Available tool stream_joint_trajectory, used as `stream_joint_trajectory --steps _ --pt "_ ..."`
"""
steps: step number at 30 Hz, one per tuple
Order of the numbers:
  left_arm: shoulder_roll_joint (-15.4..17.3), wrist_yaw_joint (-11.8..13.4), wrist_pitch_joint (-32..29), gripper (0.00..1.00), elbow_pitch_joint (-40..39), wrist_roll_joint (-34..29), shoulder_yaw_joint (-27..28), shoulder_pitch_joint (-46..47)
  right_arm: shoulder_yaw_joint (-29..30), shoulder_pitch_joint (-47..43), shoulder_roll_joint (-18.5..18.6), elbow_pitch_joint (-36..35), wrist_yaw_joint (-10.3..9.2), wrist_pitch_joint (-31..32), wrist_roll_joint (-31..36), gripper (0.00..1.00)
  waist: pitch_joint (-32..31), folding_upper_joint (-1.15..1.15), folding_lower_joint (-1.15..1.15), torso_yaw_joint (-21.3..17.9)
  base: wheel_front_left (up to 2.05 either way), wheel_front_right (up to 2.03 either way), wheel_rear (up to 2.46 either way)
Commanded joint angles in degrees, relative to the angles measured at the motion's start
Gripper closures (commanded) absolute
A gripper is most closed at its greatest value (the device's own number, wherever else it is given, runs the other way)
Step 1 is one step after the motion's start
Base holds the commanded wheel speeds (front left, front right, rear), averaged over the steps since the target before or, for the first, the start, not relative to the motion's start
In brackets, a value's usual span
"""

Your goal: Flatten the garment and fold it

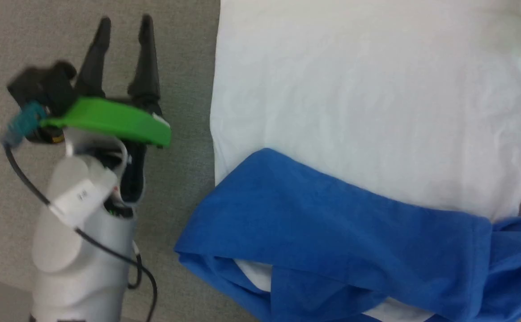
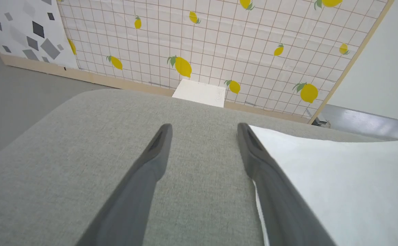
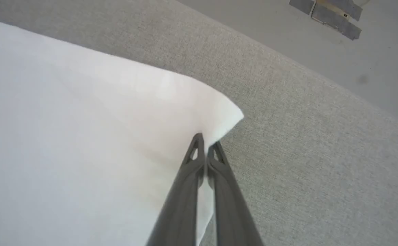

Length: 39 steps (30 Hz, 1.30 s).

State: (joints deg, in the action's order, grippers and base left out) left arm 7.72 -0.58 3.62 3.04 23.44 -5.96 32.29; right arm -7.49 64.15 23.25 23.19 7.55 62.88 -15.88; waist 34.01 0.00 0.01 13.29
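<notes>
Right gripper pinches 1 corner of the white, blue-sleeved T-shirt, likely limp and light; left gripper gapes beside its edge.

A grey fabric surface fronts a lemon-print panel and white box.

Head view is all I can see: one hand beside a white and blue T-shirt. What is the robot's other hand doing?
Observer: The right hand is shut on a white corner of the T-shirt, at its edge.
Operator: Funny, I'd never have guessed. And what's farther off, in front of the robot?
Observer: A wall panel printed with yellow lemons on a grid, with a small white box at its foot.
</notes>
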Motion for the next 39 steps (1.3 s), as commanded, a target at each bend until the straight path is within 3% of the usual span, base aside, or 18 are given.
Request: stream_joint_trajectory --steps 1,9,12,16,20,27,33,34,35,39 --pt "0.83 -0.58 -2.21 0.0 0.57 0.72 0.11 2.39 -0.39 -1.04 0.32 -0.53 -0.06 -0.78 -0.73 1.0 -1.9 0.0 -0.01 -2.01 0.0 0.0 0.0" --pt "5.25 -1.17 -24.41 0.0 9.36 4.8 -0.96 17.89 -4.74 -3.04 -0.39 -3.6 -0.06 -3.46 -4.21 1.0 -2.42 0.0 -0.01 -6.67 0.0 0.0 0.0" --pt "6.31 -0.62 -33.99 0.0 13.62 5.61 -2.39 23.73 -6.27 -2.67 -0.89 -4.67 -0.06 -4.35 -5.48 1.0 -0.77 0.0 -0.01 -8.33 0.0 0.0 0.0" --pt "7.59 0.7 -42.04 0.0 17.64 5.02 -3.85 29.15 -8.4 -1.74 -1.1 -5.81 -0.06 -5.2 -6.86 1.0 1.62 0.0 -0.01 -10.19 0.0 0.0 0.0" --pt "8.26 1.69 -46.53 0.0 19.91 4.18 -5.05 32.53 -10.08 -0.59 -0.84 -6.66 -0.06 -6.13 -8.12 1.0 3.84 0.0 -0.01 -11.52 0.0 0.0 0.0" --pt "9.48 2.97 -49.1 0.0 22.49 2.65 -6.31 33.94 -13.35 0.87 0.29 -7.41 -0.06 -7.07 -10.04 1.0 6.36 0.0 -0.01 -12.78 0.0 0.0 0.0" --pt "8.64 3.77 -52.11 0.0 24.02 4.14 -6.47 32.89 -15.03 1.61 1.44 -7.02 -0.06 -7.91 -11.25 1.0 7.19 0.0 -0.01 -12.56 0.0 0.0 0.0" --pt "8.57 3.7 -52.58 0.18 24.06 4.24 -6.69 32.71 -15.19 1.71 1.56 -6.9 -0.06 -8.02 -11.36 1.0 7.21 0.0 -0.01 -12.48 0.0 0.0 0.0" --pt "8.39 3.48 -52.6 1.0 23.86 4.65 -6.64 32.58 -15.33 1.86 1.68 -6.78 -0.06 -8.13 -11.5 1.0 7.26 0.0 -0.01 -12.37 0.0 0.0 0.0" --pt "8.18 2.89 -49.06 1.0 22.61 5.33 -5.72 32.66 -15.49 2.62 2.11 -6.38 -0.06 -9.02 -11.64 1.0 7.42 0.0 -0.01 -12.02 0.0 0.0 0.0"
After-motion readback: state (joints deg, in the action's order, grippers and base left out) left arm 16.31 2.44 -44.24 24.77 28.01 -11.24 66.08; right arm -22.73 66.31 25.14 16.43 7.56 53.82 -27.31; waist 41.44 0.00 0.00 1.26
